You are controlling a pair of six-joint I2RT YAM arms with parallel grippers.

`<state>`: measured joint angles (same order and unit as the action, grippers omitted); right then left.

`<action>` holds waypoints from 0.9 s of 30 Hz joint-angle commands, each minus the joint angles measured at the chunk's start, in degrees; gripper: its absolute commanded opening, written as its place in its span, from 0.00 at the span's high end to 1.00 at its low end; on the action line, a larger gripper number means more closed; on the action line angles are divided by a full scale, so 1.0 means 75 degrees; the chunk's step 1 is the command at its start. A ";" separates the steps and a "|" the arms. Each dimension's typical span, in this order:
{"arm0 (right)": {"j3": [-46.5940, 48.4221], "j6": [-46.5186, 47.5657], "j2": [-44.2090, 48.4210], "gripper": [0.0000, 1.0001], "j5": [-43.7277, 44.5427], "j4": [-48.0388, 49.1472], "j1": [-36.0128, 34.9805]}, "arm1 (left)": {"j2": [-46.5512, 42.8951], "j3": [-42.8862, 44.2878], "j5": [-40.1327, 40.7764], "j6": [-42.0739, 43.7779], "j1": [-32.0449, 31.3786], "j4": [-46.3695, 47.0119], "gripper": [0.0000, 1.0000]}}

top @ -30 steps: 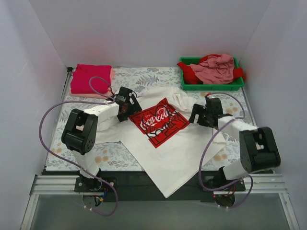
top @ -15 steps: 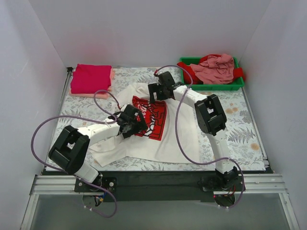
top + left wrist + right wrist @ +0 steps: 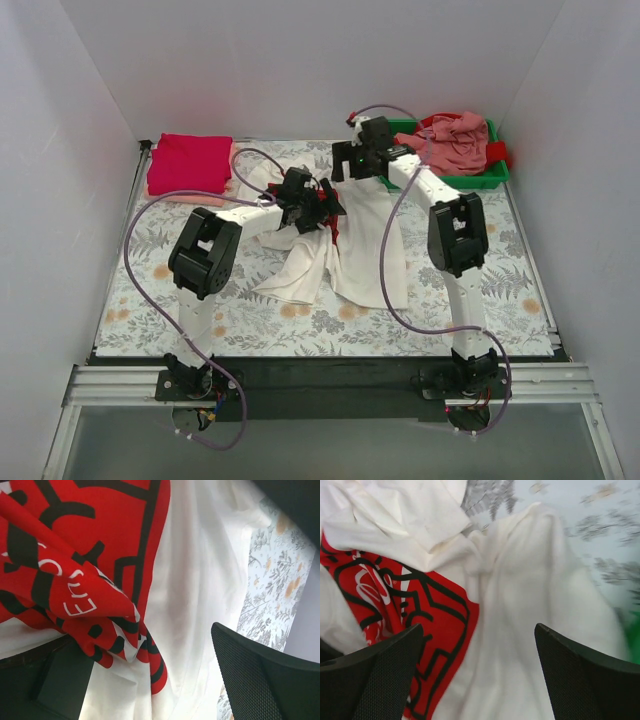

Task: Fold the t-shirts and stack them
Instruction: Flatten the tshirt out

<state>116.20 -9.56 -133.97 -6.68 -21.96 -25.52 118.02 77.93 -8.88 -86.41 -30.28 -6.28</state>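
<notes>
White walls enclose the floral-patterned table cover (image 3: 500, 270), where the white t-shirt (image 3: 345, 250) lies crumpled towards the back, its red graphic print (image 3: 75, 555) creased in on itself. The left gripper (image 3: 145, 637) sits low in the bunched cloth with fingers apart, clamping nothing. The right gripper (image 3: 479, 627) hovers above the shirt, its fingers equally spread. A folded crimson t-shirt (image 3: 190, 160) waits at the back left corner. The green tray (image 3: 400, 180) holds a dusty pink t-shirt (image 3: 455, 145) and a red one (image 3: 395, 150). The step in hand looks like straightening the white shirt for folding. Next, each gripper probably needs to pinch an outer edge and draw the cloth flat.
</notes>
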 commanded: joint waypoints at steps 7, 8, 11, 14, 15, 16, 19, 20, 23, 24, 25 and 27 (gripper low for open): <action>-0.1874 0.0104 0.3609 0.02 -0.0586 0.0478 0.0332 | -0.1260 -0.0169 -0.0059 0.0927 -0.0169 -0.0825 0.07; -0.2445 0.0034 0.3845 0.02 -0.0575 0.0548 0.0320 | -0.1518 -0.0346 0.0151 0.0963 -0.0297 -0.1163 0.07; -0.4094 -0.0177 0.4841 0.02 -0.0668 0.0934 0.0332 | -0.2864 -0.1411 0.1042 0.0846 -0.0485 -0.1761 0.07; -0.5863 -0.0763 0.5814 0.02 -0.0539 0.1309 0.0332 | -0.4388 -0.2922 0.2061 0.0449 -0.0556 -0.2393 0.06; -0.6255 -0.0810 0.6048 0.02 -0.0783 0.1461 0.0320 | -0.4751 -0.3228 0.2342 0.0250 -0.0568 -0.2640 0.06; -0.6688 -0.0997 0.6433 0.02 -0.0809 0.1660 0.0320 | -0.5498 -0.3764 0.2855 -0.0355 -0.0579 -0.3211 0.06; -0.7792 -0.1139 0.7021 0.02 -0.0762 0.1814 0.0332 | -0.6300 -0.4272 0.3094 -0.0969 -0.0568 -0.3941 0.06; -0.7980 -0.1174 0.7127 0.02 -0.0762 0.1826 0.0309 | -0.6615 -0.4517 0.3199 -0.1307 -0.0591 -0.4396 0.07; -0.8578 -0.1151 0.7444 0.02 -0.0797 0.1826 0.0320 | -0.6934 -0.5196 0.3527 -0.1963 -0.0580 -0.4915 0.11; -0.8800 -0.1151 0.7573 0.02 -0.0820 0.1814 0.0320 | -0.6946 -0.5292 0.3575 -0.2106 -0.0579 -0.4997 0.13; -0.8918 -0.1151 0.7632 0.02 -0.0832 0.1814 0.0320 | -0.6993 -0.5374 0.3645 -0.2223 -0.0568 -0.5044 0.15; -0.9094 -0.1116 0.7761 0.02 -0.0868 0.1802 0.0320 | -0.7098 -0.5574 0.3716 -0.2225 -0.0579 -0.4859 0.21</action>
<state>49.15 -17.45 -78.96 -12.10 -11.99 -23.22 66.57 37.58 14.50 -98.50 -34.68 -39.55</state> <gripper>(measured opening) 0.983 0.805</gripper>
